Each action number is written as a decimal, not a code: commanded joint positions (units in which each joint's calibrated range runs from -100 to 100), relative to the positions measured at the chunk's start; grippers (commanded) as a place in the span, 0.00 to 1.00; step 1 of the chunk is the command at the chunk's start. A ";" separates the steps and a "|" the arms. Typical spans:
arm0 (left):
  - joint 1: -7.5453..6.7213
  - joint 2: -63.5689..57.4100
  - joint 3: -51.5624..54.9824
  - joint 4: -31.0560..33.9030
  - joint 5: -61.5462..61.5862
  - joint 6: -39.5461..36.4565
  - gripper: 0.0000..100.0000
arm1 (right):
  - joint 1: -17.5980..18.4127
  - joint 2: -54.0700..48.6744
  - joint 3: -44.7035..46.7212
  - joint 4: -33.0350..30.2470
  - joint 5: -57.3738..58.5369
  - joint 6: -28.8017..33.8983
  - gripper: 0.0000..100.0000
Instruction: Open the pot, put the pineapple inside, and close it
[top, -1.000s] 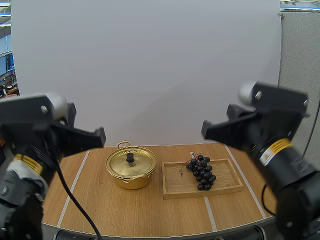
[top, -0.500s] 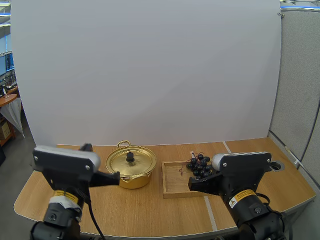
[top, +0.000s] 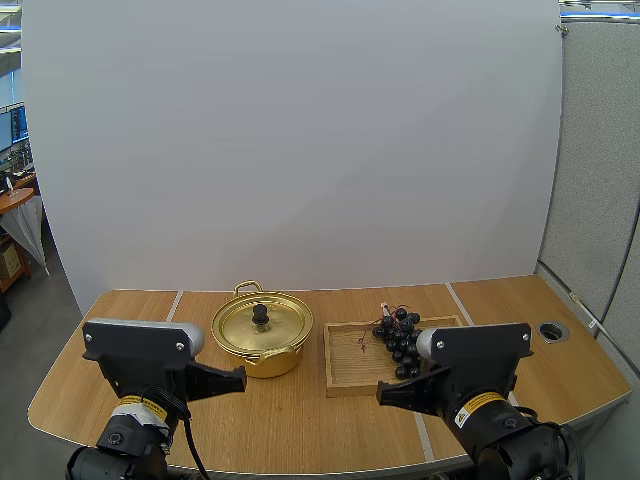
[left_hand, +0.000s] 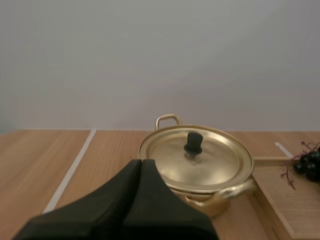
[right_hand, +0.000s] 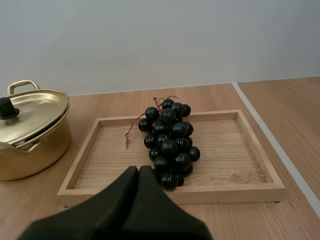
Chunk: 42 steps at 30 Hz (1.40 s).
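The tabletop (top: 300, 420) spans the lower half of the high view, with both arms low at the bottom edge. The wooden tray (top: 345, 375) is seen right of centre, just beside the pot (top: 262, 340), which sits left of centre. No pineapple is seen; a bunch of grapes (top: 400, 335) lies on the tray, reaching from its far rim nearly to its near one, and is the only fruit in sight. The lid (left_hand: 197, 157) is seated flat on the pot, its black knob (left_hand: 194, 142) upright at the middle.

The left end effector (left_hand: 141, 165) is drawn back on the near side of the pot, its fingers pressed together into one dark wedge, holding nothing. The right end effector (right_hand: 139, 172) is likewise closed on nothing, just short of the tray's near rim.

With the lid on and the grapes on the tray, the fruit is judged not to be in the pot. Should the lid be lifted, the knob would best be approached from straight above with fingers spread, gripped low on its stem, and raised vertically so the light pot is not dragged or tipped against the tray.
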 joint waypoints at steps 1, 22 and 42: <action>0.07 -0.23 0.23 -0.07 11.44 -0.76 0.00 | -0.24 -0.39 0.00 -0.74 3.36 -0.21 0.00; 0.07 -0.23 0.23 -0.07 12.43 -2.34 0.00 | -0.24 -0.39 0.00 -0.74 3.35 -0.21 0.00; 0.07 -0.23 0.23 -0.07 12.43 -2.29 0.00 | -0.24 -0.39 0.00 -0.74 3.17 -0.21 0.00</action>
